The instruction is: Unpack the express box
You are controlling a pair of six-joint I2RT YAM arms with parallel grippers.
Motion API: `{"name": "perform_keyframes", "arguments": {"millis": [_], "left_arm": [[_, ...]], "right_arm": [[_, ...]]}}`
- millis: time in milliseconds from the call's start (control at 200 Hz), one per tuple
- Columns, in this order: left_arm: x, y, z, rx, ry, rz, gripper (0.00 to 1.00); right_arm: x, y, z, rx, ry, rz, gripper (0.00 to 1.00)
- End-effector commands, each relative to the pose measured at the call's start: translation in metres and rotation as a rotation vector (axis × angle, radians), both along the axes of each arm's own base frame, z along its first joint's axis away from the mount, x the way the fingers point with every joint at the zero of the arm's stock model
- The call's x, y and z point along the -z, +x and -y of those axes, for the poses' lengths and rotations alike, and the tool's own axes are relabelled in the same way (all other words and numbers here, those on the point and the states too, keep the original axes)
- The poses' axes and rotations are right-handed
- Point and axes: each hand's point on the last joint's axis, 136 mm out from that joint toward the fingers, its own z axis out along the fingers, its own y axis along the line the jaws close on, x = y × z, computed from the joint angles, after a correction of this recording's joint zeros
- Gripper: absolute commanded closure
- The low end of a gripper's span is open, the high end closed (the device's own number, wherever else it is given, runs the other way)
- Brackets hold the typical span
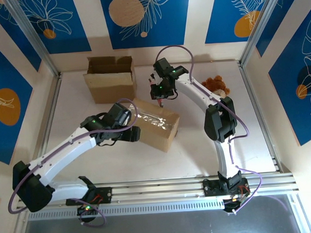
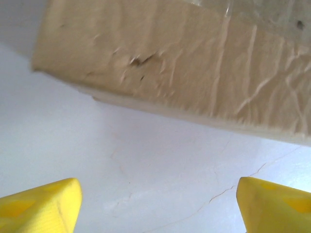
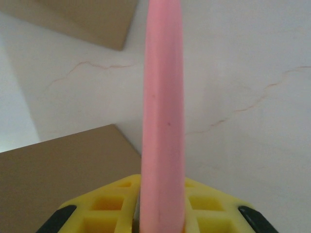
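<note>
Top external view: left gripper (image 1: 133, 133), jaws spread wide, sits just beside the taped box (image 1: 155, 124); right gripper (image 1: 160, 97) clamps a pink tool (image 1: 159, 102) over the box's far edge.

express box (image 2: 194, 73): creased matt cardboard; tape (image 1: 154, 119): glossy; table (image 2: 146, 179): white, matt; pink tool (image 3: 163, 111): smooth plastic

Can't read any txt, labels, brands or nos. from my cams. The taped box (image 1: 155, 124): plain cardboard, no legible print. The open box (image 1: 110, 80) behind it: same. The pink tool (image 3: 163, 111) at its far edge: unmarked.
</note>
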Motion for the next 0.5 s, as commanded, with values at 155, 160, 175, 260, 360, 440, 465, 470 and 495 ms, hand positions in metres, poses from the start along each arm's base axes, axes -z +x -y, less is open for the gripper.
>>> {"name": "perform_keyframes", "arguments": {"millis": [155, 160, 175, 260, 360, 440, 465, 470, 495], "left_arm": [[-0.062, 0.013, -0.030, -0.036, 0.064, 0.125, 0.10], [-0.063, 0.014, -0.030, -0.037, 0.063, 0.127, 0.10], [-0.065, 0.018, -0.030, -0.041, 0.059, 0.132, 0.09], [-0.074, 0.043, -0.027, -0.060, 0.011, 0.155, 0.07], [-0.074, 0.076, -0.013, -0.058, -0.108, 0.158, 0.06], [-0.066, 0.098, -0.006, -0.061, -0.160, 0.150, 0.06], [-0.063, 0.104, -0.004, -0.058, -0.165, 0.153, 0.06], [-0.062, 0.105, -0.003, -0.057, -0.166, 0.153, 0.06], [-0.059, 0.109, 0.000, -0.050, -0.172, 0.157, 0.06]], "right_arm": [[-0.062, -0.026, 0.113, 0.308, -0.171, 0.112, 1.00], [-0.063, -0.028, 0.114, 0.311, -0.173, 0.114, 1.00], [-0.061, -0.033, 0.119, 0.324, -0.189, 0.109, 1.00], [-0.051, -0.070, 0.143, 0.383, -0.259, 0.080, 1.00], [-0.028, -0.118, 0.158, 0.421, -0.304, 0.027, 1.00], [-0.010, -0.154, 0.160, 0.426, -0.309, -0.018, 1.00], [-0.005, -0.164, 0.158, 0.424, -0.307, -0.033, 1.00], [-0.004, -0.166, 0.157, 0.423, -0.307, -0.036, 1.00], [0.001, -0.174, 0.155, 0.424, -0.303, -0.048, 1.00]]}}
